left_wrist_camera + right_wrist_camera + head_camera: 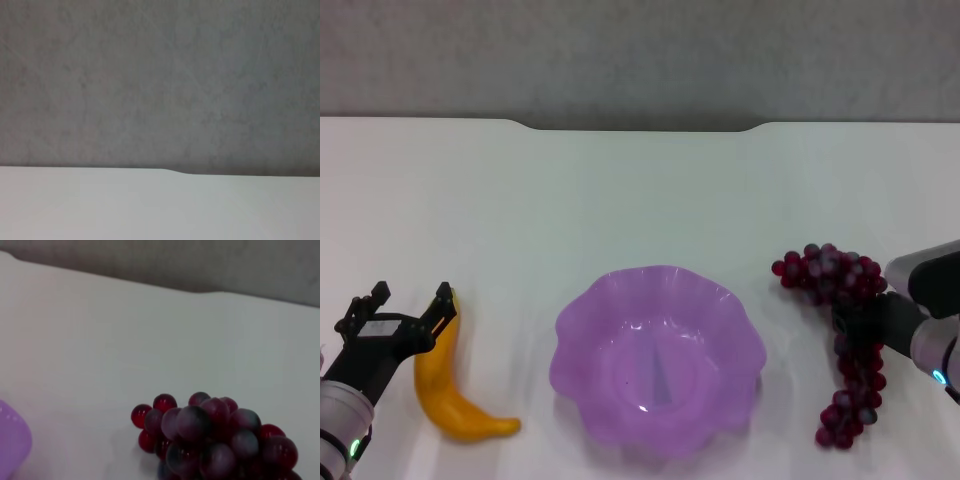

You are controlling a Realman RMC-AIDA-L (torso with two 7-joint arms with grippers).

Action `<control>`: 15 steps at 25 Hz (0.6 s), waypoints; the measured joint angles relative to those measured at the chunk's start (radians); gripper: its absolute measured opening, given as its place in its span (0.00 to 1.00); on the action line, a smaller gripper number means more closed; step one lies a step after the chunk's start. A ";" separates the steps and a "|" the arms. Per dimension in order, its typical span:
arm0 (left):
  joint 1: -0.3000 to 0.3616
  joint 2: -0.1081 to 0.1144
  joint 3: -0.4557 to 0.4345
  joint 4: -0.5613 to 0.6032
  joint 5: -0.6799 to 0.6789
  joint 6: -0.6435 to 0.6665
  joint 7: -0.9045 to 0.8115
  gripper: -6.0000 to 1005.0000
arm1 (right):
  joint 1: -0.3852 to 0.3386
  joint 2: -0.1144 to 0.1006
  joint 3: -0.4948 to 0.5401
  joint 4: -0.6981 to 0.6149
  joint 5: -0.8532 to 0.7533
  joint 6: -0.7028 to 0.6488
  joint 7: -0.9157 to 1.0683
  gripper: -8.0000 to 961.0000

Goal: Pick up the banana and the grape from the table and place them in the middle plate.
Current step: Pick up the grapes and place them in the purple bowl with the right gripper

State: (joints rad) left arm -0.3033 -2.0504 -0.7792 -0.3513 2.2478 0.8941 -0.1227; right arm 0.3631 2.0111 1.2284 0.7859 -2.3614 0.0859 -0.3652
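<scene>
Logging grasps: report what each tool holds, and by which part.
Left tool is open beside the banana, holding nothing. Right tool sits at the grape bunch's middle; a grip cannot be told.

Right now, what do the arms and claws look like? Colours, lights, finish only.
Both arms have silver-grey wrist segments leading into black claw hardware. The left claw is black, with two angular, blocky-tipped fingers. A small teal-green indicator light glows on each wrist. The right claw shows only as a black body ahead of its grey cuff. No cables, sleeves or printed markings are visible.
</scene>
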 joint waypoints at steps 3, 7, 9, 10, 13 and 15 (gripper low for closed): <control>-0.001 -0.001 0.000 0.000 0.000 0.000 0.000 0.86 | -0.013 0.000 -0.026 0.002 0.001 -0.056 0.000 0.44; 0.003 0.000 0.000 0.001 -0.003 0.002 0.000 0.86 | -0.051 -0.002 -0.053 0.025 0.001 -0.132 0.000 0.44; 0.003 0.000 0.000 0.001 -0.009 0.003 0.000 0.86 | -0.073 -0.003 -0.059 0.067 0.001 -0.146 0.000 0.44; 0.006 0.000 0.000 0.001 -0.013 0.003 0.001 0.86 | -0.082 -0.005 -0.061 0.098 0.000 -0.139 -0.001 0.44; 0.011 0.001 0.000 0.002 -0.014 0.003 0.006 0.86 | -0.109 -0.009 -0.055 0.220 -0.011 -0.059 -0.007 0.44; 0.011 0.001 0.000 0.002 -0.014 0.003 0.007 0.86 | -0.130 -0.011 -0.051 0.299 -0.035 -0.020 -0.011 0.44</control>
State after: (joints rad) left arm -0.2923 -2.0497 -0.7793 -0.3491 2.2335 0.8974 -0.1155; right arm 0.2336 2.0005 1.1774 1.0851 -2.3968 0.0655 -0.3761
